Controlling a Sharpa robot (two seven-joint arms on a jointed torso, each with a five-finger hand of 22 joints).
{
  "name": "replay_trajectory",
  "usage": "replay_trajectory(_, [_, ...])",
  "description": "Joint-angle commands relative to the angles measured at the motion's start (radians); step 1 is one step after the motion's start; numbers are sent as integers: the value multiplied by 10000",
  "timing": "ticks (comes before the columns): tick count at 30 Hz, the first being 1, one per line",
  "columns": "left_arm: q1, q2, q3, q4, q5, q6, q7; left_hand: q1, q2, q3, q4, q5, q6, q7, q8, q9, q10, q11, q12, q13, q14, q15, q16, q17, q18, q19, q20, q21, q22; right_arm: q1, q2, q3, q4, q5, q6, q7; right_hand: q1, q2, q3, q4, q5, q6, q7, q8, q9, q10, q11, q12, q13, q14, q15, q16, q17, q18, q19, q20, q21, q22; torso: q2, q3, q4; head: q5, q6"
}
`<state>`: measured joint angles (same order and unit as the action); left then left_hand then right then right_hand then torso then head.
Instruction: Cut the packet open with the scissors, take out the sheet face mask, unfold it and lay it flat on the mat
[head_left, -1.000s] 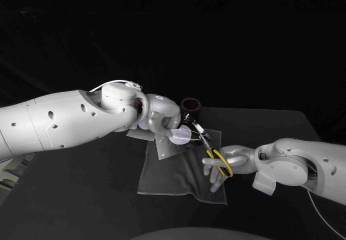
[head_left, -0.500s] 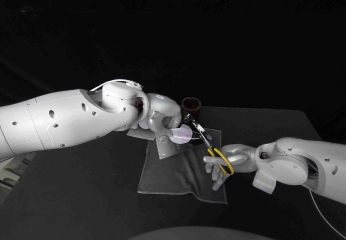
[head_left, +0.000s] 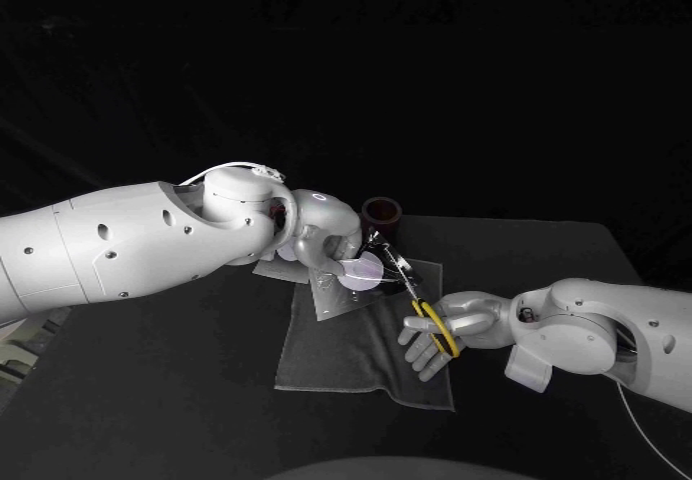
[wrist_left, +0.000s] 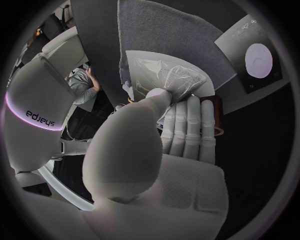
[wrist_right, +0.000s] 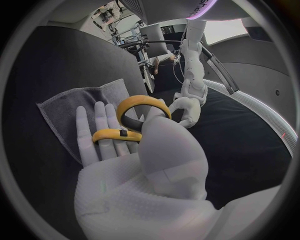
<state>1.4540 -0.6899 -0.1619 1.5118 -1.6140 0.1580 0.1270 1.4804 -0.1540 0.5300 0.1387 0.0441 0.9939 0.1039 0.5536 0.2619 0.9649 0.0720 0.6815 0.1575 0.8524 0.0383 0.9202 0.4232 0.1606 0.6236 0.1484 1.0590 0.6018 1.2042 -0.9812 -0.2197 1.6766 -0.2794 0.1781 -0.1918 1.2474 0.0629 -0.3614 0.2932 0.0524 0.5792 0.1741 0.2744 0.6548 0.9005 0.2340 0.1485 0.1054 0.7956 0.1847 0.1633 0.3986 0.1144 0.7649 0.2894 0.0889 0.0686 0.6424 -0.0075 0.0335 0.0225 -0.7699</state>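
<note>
Little has changed in the last second, and the black table (head_left: 577, 250) and the grey mat (head_left: 346, 360) at its middle lie as they did. The left hand (head_left: 325, 228) has stayed put near the mat's far edge. Its thumb and fingers are closed on the upper edge of the packet (head_left: 336, 292), which it holds up. The right hand (head_left: 450, 325), over the mat's right side, has opened its outstretched fingers slightly. Its thumb sits in one yellow loop of the scissors (head_left: 427, 315) and its fingers lie along the other, so it grips the tool. The handles look a shade further apart than before, which suggests the blades are being opened. No cut shows, so the packet seems to be unopened with the mask inside. The packet's long axis slopes from the left hand down toward the table's near edge, its lower end over the mat's far left corner. The scissors lie on a diagonal, handles toward the near right. The blades point far-left at the packet's upper part, and I cannot tell whether they touch it.
</note>
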Motion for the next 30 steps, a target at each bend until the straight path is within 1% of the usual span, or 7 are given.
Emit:
replay_trajectory(1, [3, 7, 2, 44, -7, 84, 115, -4, 86, 1371, -1330, 35, 49, -17, 26, 197, 7, 35, -41, 10, -61, -42, -48, -9, 198, -39, -25, 17, 6, 12, -10, 16, 8, 84, -71, 390, -186, -364, 455, -7, -29, -168, 1217, 101, -91, -124, 35, 30, -101, -388, 238, -39, -147, 362, -95, -16, -51, 19, 1, -4, 5, -5, 16])
replay_trajectory(3, [3, 2, 2, 52, -7, 84, 116, -4, 86, 1371, -1330, 35, 49, -17, 26, 197, 7, 35, -41, 10, -61, -42, -48, -9, 198, -39, -25, 17, 6, 12, -8, 16, 13, 104, -97, 425, -302, -536, 746, 5, -28, -247, 1224, 170, -156, -195, 49, 76, -165, -522, 264, -40, -243, 325, -164, -10, -78, 19, 3, -4, 4, -8, 23])
replay_trajectory(7, [4, -3, 2, 74, -7, 79, 116, -4, 86, 1371, -1330, 35, 49, -17, 26, 197, 7, 35, -41, 10, -61, -42, -48, -9, 198, -39, -25, 17, 6, 12, 15, 16, 1, 127, -111, 443, -446, -718, 1059, 11, -29, -289, 1224, 277, -228, -222, 53, 161, -225, -612, 283, -3, -341, 307, -205, -11, -85, 26, 0, -7, 8, -12, 33])
replay_trajectory(16, [4, -9, 2, 202, -66, 11, 150, -2, 86, 1375, -1340, 35, 48, -18, 21, 213, 8, 37, -46, 12, -65, -43, -50, -10, 199, -46, -28, 16, 4, 15, 117, 18, -111, 220, -85, 429, -582, -768, 1249, 12, -29, -248, 1217, 397, -269, -160, 39, 267, -251, -622, 276, 57, -401, 309, -211, -14, -75, 34, 0, -7, 15, -15, 41])
replay_trajectory(18, [4, -16, 2, 221, -88, 2, 152, -2, 86, 1375, -1340, 35, 48, -18, 21, 213, 8, 37, -46, 12, -65, -43, -50, -10, 199, -46, -28, 16, 4, 17, 125, 18, -151, 243, -23, 406, -631, -754, 1327, 7, -30, -197, 1209, 484, -291, -88, 24, 347, -259, -607, 265, 105, -433, 317, -203, -15, -63, 41, -3, -9, 14, -7, 41])
replay_trajectory(20, [4, -27, 2, 219, -119, -11, 154, -2, 86, 1375, -1340, 35, 48, -18, 21, 213, 8, 37, -46, 12, -65, -43, -50, -10, 199, -46, -28, 16, 4, 20, 119, 18, -202, 262, 84, 353, -649, -754, 1359, 4, -32, -157, 1203, 544, -305, -37, 12, 401, -264, -597, 256, 135, -455, 324, -196, -16, -55, 44, -2, -9, 14, -2, 49])
replay_trajectory(30, [4, -87, 1, 105, -196, -126, 185, 2, 84, 1379, -1349, 35, 49, -20, 18, 226, 9, 37, -48, 14, -68, -44, -51, -10, 200, -50, -31, 16, 3, 26, -110, 14, -258, 285, 785, 42, -684, -801, 1370, 8, -35, -124, 1198, 592, -318, -4, 5, 436, -271, -600, 253, 154, -475, 328, -199, -15, -53, 45, -6, -3, -6, -3, 71])
